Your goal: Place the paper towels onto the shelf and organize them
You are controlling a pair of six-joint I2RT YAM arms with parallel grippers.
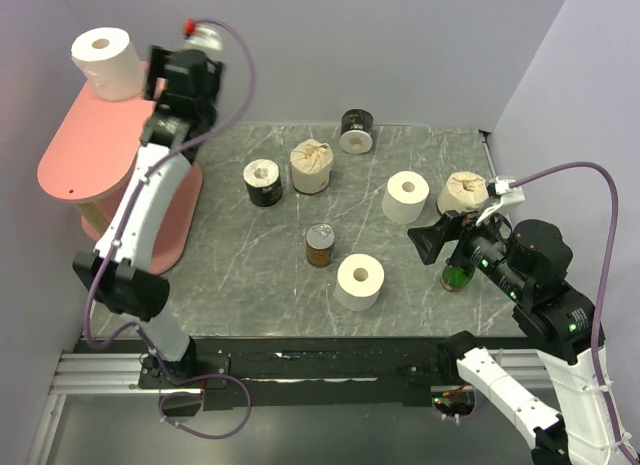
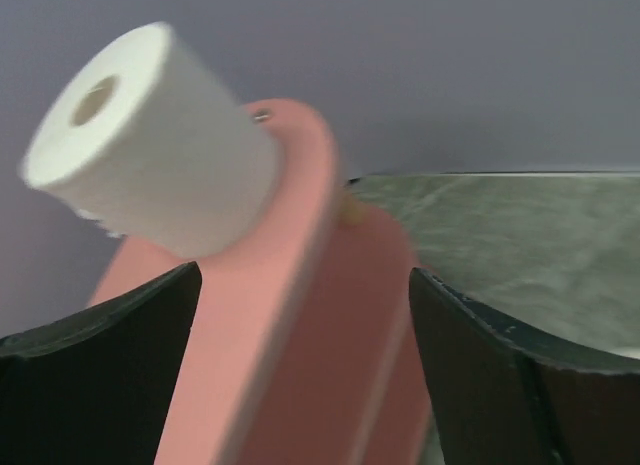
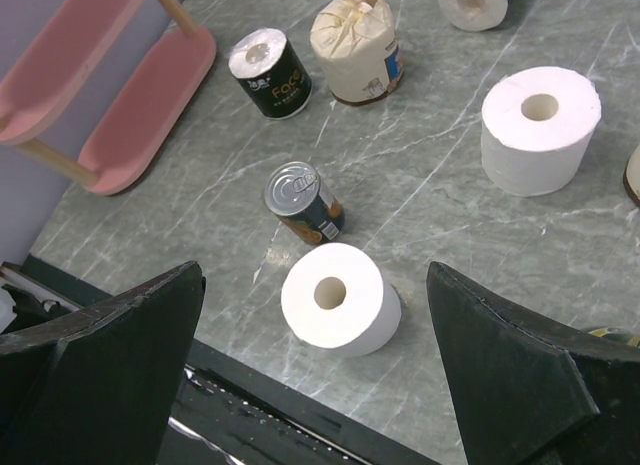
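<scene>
Left gripper [image 2: 302, 275], spread empty, sits just short of a white roll [image 2: 150, 150] atop the pink shelf [image 2: 290, 295] — right gripper [image 3: 315, 275], also spread, points toward a second roll [image 3: 335, 297].

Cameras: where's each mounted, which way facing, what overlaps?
Top external: above and behind the bases, looking down on table, shelf, both arms.
Left wrist: on the left arm, facing the shelf's top board and its white roll; left fingers frame the bottom.
Right wrist: on the right arm, looking down at the near white roll and tin can; right fingers in the bottom corners.
Shared: top and right wrist both show that roll and can.
</scene>
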